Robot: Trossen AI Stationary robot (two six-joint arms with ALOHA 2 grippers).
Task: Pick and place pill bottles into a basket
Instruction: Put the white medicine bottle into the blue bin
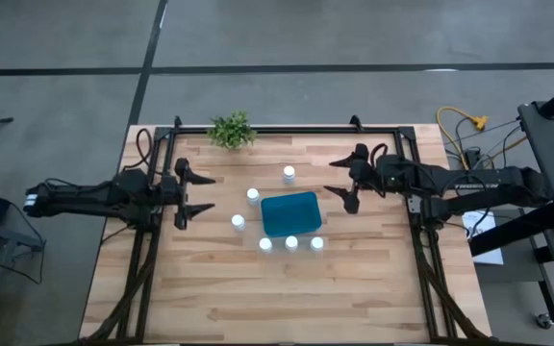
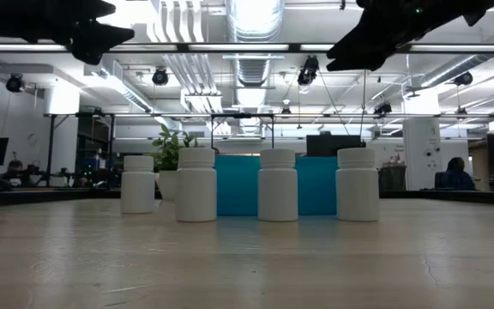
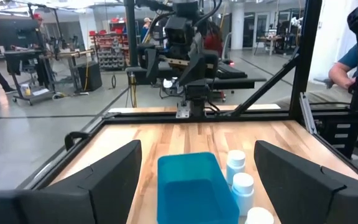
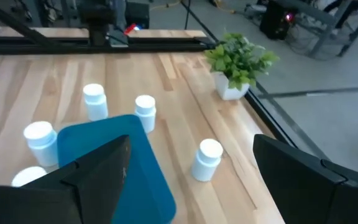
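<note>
A: Where is the basket point(image 1: 290, 212) sitting right now?

B: It is lying near the middle of the wooden table point(image 1: 258, 298), a teal bin with nothing inside it that I can see.

A: And the pill bottles point(image 1: 291, 242)?

B: Six of them are standing around it, all outside. From the basket's centre in the high view, one is standing at twelve o'clock, one at about ten, just beside the corner, one at about eight, and three are lining up along the six o'clock edge. In the low view four are showing in a row with the teal wall behind them.

A: What is the left gripper point(image 1: 196, 192) doing?

B: It is hovering at nine o'clock from the basket, well apart from it, with its fingers point(image 3: 98, 177) spread wide and holding nothing.

A: The right gripper point(image 1: 345, 183)?

B: It is hanging at about two o'clock from the basket, near its corner, fingers point(image 4: 98, 168) likewise standing apart with nothing between them. Both are riding above the table, not touching any bottle.

A: Anything else on the table?

B: A small green plant point(image 1: 231, 130) is sitting at the far edge, at about eleven o'clock from the basket.
</note>
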